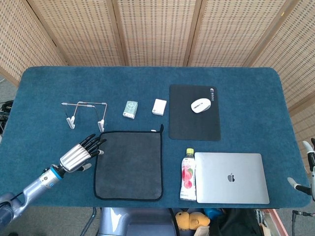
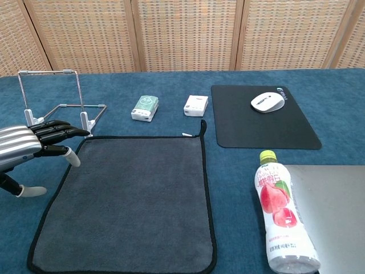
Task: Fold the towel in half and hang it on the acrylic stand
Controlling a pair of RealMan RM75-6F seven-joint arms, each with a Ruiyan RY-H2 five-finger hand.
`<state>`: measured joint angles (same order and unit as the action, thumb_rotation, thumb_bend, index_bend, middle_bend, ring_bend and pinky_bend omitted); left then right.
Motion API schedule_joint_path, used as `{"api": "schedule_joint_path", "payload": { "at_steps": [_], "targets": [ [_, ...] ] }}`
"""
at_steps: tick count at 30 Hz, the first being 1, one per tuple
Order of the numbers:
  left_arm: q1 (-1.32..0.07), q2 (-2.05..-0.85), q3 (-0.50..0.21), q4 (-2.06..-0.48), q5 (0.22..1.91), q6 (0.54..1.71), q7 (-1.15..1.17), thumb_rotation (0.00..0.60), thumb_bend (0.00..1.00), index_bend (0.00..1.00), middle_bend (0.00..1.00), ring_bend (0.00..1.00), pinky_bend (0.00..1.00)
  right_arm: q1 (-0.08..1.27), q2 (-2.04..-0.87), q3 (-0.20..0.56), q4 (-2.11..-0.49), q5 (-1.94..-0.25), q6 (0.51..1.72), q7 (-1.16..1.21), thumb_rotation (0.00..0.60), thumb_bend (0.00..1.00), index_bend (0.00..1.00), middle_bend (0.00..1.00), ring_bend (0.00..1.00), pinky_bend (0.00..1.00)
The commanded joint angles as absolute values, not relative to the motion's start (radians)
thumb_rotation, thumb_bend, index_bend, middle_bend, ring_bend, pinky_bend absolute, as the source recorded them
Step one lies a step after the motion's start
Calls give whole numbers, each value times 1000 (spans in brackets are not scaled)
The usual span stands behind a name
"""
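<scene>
My left hand [image 1: 81, 153], fingers spread and holding nothing, hovers beside the flat grey towel's [image 1: 130, 164] left edge.

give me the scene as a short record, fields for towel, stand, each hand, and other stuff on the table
towel: dark grey, black edging, lies flat and unfolded on the table
acrylic stand: upright beyond the towel's far left corner, nothing hung on it
left hand: fingers extended and apart, at the towel's left edge near its far corner, holds nothing
right hand: only a sliver at the right edge of the head view, state unclear
other items: mouse on black mouse pad, closed laptop, peach drink bottle lying down, two small boxes
</scene>
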<state>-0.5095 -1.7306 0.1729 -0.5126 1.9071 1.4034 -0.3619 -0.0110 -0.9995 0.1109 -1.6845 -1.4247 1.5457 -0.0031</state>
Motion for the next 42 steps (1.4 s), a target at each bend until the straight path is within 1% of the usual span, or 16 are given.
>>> {"api": "schedule_joint_path", "payload": {
  "at_steps": [1,8,20,27,42],
  "targets": [
    [-513,-1738,178,-509,1905,1402,-357,600,258,316,0,0,0,-11,-999,112,-1685,-1424,1546,-2,600,0,0,0,0,0],
    [-530,-1764,186,-484,1894,1383,-309,600,257,327,0,0,0,-11,-996,113,-1681,-1417,1543,7,600,0,0,0,0,0],
    [-544,-1796,204,-466,1883,1384,-298,600,256,340,0,0,0,-15,-992,113,-1681,-1415,1549,18,600,0,0,0,0,0],
    [-551,-1792,219,-472,1890,1404,-286,600,298,369,0,0,0,-17,-988,112,-1682,-1415,1549,27,600,0,0,0,0,0],
    [-570,-1785,226,-495,1890,1427,-235,600,317,376,0,0,0,-20,-979,109,-1682,-1419,1550,48,600,0,0,0,0,0]
  ]
}}
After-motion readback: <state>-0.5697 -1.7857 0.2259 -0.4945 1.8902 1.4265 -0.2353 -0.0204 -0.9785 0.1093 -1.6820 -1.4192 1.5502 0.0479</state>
